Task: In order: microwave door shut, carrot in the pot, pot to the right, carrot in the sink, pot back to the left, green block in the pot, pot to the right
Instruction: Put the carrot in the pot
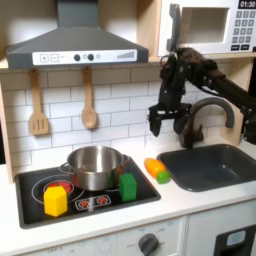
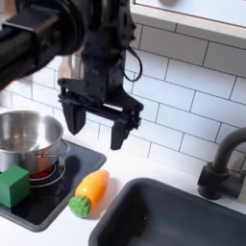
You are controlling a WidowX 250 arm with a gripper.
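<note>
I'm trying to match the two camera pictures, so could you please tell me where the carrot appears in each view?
First exterior view: the carrot lies on the counter right of centre, between the stovetop and the sink.
Second exterior view: the carrot lies bottom centre-left, beside the stovetop.
Shared landmark: the green block on the stovetop.

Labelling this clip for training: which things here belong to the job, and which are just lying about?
Job:
microwave door
carrot
pot
sink
green block
claw, open

Lying about:
yellow block
wooden spatula
wooden spoon
</note>
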